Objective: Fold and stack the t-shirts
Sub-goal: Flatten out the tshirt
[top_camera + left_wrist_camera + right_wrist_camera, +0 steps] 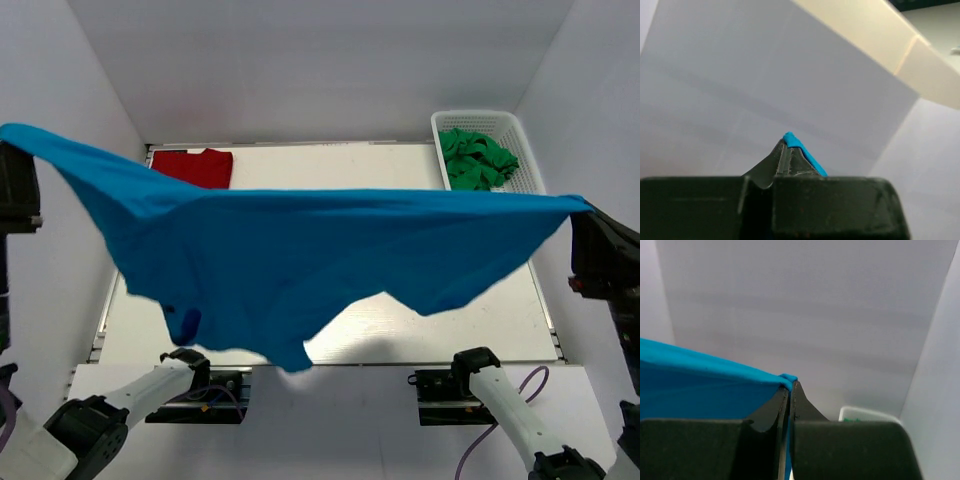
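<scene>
The bright blue t-shirt (300, 250) hangs stretched in the air across the whole table, held by both grippers high up. My left gripper (12, 140) is shut on its left corner; the blue cloth (800, 147) shows at the tips of its closed fingers in the left wrist view. My right gripper (585, 212) is shut on the right corner; blue cloth (705, 385) runs left from its closed fingers. The dark red t-shirt (195, 165) lies folded at the far left of the table.
A white basket (480, 120) with green cloth (478, 158) stands at the far right, its rim (865, 413) also in the right wrist view. White walls enclose the table (470, 320) on three sides. Both arm bases sit at the near edge.
</scene>
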Robot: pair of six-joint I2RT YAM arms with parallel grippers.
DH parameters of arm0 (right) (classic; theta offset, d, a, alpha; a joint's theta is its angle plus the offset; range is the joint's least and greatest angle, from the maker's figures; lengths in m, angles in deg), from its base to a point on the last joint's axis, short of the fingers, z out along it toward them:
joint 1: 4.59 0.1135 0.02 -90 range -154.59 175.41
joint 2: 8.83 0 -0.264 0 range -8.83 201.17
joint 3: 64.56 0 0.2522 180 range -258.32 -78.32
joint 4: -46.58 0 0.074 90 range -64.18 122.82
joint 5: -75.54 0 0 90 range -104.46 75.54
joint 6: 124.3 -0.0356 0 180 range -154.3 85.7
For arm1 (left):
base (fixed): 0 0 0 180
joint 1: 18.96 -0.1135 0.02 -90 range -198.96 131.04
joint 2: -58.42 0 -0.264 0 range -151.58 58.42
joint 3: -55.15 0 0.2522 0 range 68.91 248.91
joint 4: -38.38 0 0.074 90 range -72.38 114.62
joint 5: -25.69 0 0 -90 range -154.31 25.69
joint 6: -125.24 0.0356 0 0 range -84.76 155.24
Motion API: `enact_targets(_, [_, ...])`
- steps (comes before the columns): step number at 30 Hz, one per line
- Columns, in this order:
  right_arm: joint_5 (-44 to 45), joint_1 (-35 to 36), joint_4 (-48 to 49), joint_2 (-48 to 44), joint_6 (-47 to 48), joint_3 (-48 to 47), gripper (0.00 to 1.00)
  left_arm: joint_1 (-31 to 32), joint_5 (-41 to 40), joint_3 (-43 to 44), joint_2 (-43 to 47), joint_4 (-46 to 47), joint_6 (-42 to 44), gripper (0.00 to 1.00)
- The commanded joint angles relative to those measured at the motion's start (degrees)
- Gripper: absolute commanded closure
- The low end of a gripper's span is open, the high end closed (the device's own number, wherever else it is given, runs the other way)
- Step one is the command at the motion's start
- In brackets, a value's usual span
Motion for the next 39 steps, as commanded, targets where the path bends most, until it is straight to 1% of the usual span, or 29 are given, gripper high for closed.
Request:
enact_targets(1, [-1.72, -0.39, -1.45, 0.57, 0.55, 0.29, 1.00, -0.39, 5.08, 0.29, -1.16, 1.59, 1.25, 1.00])
enact_targets(4, [1.07, -0.22, -1.01, 0.92, 0.02, 2.57, 1.00, -0.39, 4.03, -2.60, -1.94, 3.69, 1.25, 1.00])
enact_targets(7, [5.74, -0.13, 2.67, 2.41, -0.68, 7.75, 1.00, 0.22, 0.78, -9.27, -4.58, 7.38, 3.17, 1.00])
enact_targets(8, [7.75, -0.04, 4.16, 2.85, -1.55, 8.81, 1.00, 0.23, 0.77, -13.73, -5.37, 9.05, 4.31, 1.00])
enact_targets(9, [10.03, -0.30, 7.22, 5.55, -4.17, 14.39, 1.00, 0.23, -2.71, -20.12, -8.25, 12.98, 4.85, 1.00])
enact_targets(10, [10.05, -0.30, 7.25, 5.58, -4.20, 17.40, 1.00, 0.23, -2.74, -20.19, -8.28, 13.02, 4.85, 1.00])
enact_targets(11, [9.97, -0.22, 8.04, 7.15, -4.89, 19.00, 1.00, 0.23, -5.88, -22.19, -10.71, 15.28, 4.85, 1.00])
enact_targets(12, [9.88, -0.30, 11.44, 8.73, -6.03, 20.67, 1.00, 0.23, -7.82, -27.17, -11.87, 16.96, 4.85, 1.00])
enact_targets(13, [9.79, -0.13, 12.60, 9.61, -6.91, 26.17, 1.00, -0.29, -8.80, -29.92, -13.01, 18.71, 5.37, 1.00])
enact_targets(14, [9.97, -0.21, 14.62, 10.58, -7.36, 28.05, 1.00, -0.30, -11.16, -32.47, -14.24, 22.13, 5.38, 1.00])
enact_targets(15, [11.27, -0.30, 15.59, 14.42, -8.67, 29.72, 1.00, -0.30, -12.40, -36.76, -17.56, 23.29, 5.38, 1.00])
enact_targets(16, [12.07, -0.39, 18.04, 16.20, -9.81, 34.18, 1.00, -0.30, -13.19, -37.76, -20.03, 23.30, 4.77, 1.00])
enact_targets(17, [12.95, -0.39, 18.85, 17.78, -10.43, 35.35, 1.00, -0.30, -15.55, -38.37, -22.66, 23.30, 4.15, 1.00])
enact_targets(18, [15.48, -0.48, 19.64, 24.41, -11.57, 37.02, 1.00, -0.82, -16.45, -38.38, -25.65, 23.30, 4.15, 1.00])
enact_targets(19, [16.46, -0.74, 22.69, 26.91, -12.28, 37.64, 1.00, -1.43, -17.32, -38.38, -32.38, 22.34, 3.19, 1.00])
enact_targets(20, [17.34, -0.83, 23.59, 32.25, -12.72, 37.82, 1.00, -1.44, -19.77, -37.68, -35.93, 22.34, 1.62, 1.00])
enact_targets(21, [18.74, -1.44, 24.56, 38.04, -12.90, 37.30, 1.00, -2.48, -19.79, -35.33, -39.62, 20.16, 0.47, 1.00])
enact_targets(22, [19.10, -2.14, 25.70, 43.93, -13.51, 36.43, 0.90, -3.37, -19.79, -33.56, -43.48, 18.92, -0.94, 1.00])
enact_targets(23, [18.24, -2.76, 25.88, 49.82, -13.34, 32.15, 0.54, -5.11, -19.79, -29.20, -51.35, 16.21, -2.86, 1.00])
enact_targets(24, [17.27, -3.63, 24.41, 52.40, -13.60, 30.20, 0.37, -6.00, -19.27, -26.19, -55.34, 14.27, -4.27, 1.00])
enact_targets(25, [16.57, -3.90, 23.52, 57.39, -14.21, 28.09, 0.25, -6.88, -17.09, -23.29, -58.87, 12.51, -5.33, 0.99])
enact_targets(26, [14.99, -4.17, 22.12, 59.44, -13.96, 23.11, 0.13, -8.28, -15.94, -16.91, -65.34, 10.58, -6.82, 0.92])
enact_targets(27, [14.11, -4.52, 21.06, 61.46, -14.13, 21.84, 0.10, -8.90, -14.19, -13.89, -68.10, 8.03, -6.84, 0.79])
enact_targets(28, [12.97, -5.04, 20.62, 65.22, -13.52, 19.48, 0.10, -8.91, -12.34, -11.60, -70.04, 8.01, -6.84, 0.28])
enact_targets(29, [12.61, -5.14, 19.22, 66.22, -13.08, 18.41, 0.10, -9.52, -11.28, -8.53, -71.54, 8.01, -6.84, 0.00])
enact_targets(30, [12.34, -5.40, 18.51, 66.92, -12.99, 16.83, 0.10, -9.53, -10.75, -7.63, -73.21, 9.05, -4.58, 0.00])
enact_targets(31, [11.64, -5.49, 18.24, 68.23, -12.29, 15.69, 0.10, -9.53, -9.96, -6.92, -73.23, 10.28, -4.55, 0.00])
enact_targets(33, [10.76, -5.40, 17.89, 67.46, -11.93, 15.76, 0.10, -9.53, -8.46, -6.92, -73.23, 11.78, -2.80, 0.00])
enact_targets(39, [4.96, -5.40, 15.44, 61.57, -11.14, 18.48, 0.10, -9.53, -3.80, -12.01, -64.98, 12.76, -1.04, 0.00])
